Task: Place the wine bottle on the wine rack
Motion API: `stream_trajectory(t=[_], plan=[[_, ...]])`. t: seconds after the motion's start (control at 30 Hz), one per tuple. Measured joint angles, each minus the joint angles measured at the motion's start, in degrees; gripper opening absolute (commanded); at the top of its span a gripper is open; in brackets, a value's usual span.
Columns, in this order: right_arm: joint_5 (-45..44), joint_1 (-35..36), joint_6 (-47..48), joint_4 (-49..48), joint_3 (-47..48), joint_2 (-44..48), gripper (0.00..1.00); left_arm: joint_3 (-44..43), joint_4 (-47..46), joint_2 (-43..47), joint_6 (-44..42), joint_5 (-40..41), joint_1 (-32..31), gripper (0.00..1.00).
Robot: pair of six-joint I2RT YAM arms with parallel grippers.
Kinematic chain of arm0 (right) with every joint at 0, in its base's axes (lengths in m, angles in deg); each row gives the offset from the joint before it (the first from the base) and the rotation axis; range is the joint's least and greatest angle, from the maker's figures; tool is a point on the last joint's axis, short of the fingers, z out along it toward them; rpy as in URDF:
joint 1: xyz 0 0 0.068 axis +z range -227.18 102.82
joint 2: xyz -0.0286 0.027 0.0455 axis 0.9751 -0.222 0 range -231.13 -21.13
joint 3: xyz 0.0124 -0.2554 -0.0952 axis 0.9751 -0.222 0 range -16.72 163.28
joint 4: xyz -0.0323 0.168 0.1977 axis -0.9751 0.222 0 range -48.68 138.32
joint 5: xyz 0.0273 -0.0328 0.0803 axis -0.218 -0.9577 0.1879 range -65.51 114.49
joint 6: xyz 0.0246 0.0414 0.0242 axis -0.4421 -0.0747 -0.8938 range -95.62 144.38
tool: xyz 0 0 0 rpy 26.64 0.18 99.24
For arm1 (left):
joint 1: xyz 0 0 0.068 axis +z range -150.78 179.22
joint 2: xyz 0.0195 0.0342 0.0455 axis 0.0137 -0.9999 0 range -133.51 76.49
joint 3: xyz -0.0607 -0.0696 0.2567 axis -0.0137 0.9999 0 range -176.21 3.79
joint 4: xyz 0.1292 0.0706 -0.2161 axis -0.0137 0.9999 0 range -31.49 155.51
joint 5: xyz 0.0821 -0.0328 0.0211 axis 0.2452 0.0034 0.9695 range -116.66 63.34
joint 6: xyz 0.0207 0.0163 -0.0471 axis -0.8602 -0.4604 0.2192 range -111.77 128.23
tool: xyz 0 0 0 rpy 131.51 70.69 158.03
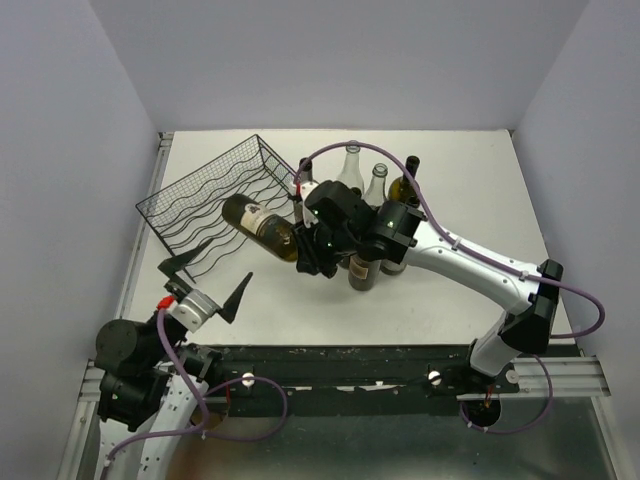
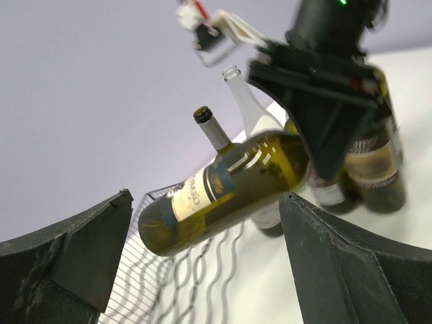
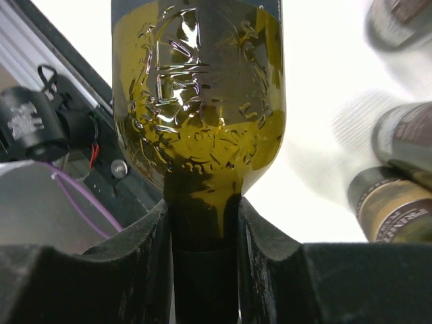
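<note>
While one wine bottle hangs gripped, at least four bottles stand.

1. Your top view is bright, even and sharp; light falls from above, leaving only soft, faint shadows on the white table.
2. Your left wrist view is crisp on the wine bottle, with glare streaks along its glass.
3. Your right wrist view blows the table out to white, backlights the wine bottle amber-green, and blurs the standing bottles at right.
</note>
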Motion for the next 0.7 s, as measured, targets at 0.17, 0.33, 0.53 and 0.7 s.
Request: stream_trajectory(t=[0.17,0.33,0.53,0.7], plan=[[4.0,0.4,-1.3,-1.7,-8.1,2.7,0.01,-9.9,7.1,-3.1,15.0,6.1,0.0,0.99],[6.7,0.8,-2.6,-2.8,-11.7,2.6,0.01,-18.1,13.5,-6.6,22.1,6.1,0.0,0.99],[9.3,1.2,-3.8,-7.7,-11.9,0.0,0.01,-22.1,20.7,-12.0,26.2,7.2,0.0,0.99],[11.0,2.0,-4.5,-11.5,-11.9,-4.3,0.01,-22.1,24.1,-13.5,27.8,11.1,0.0,0.99]])
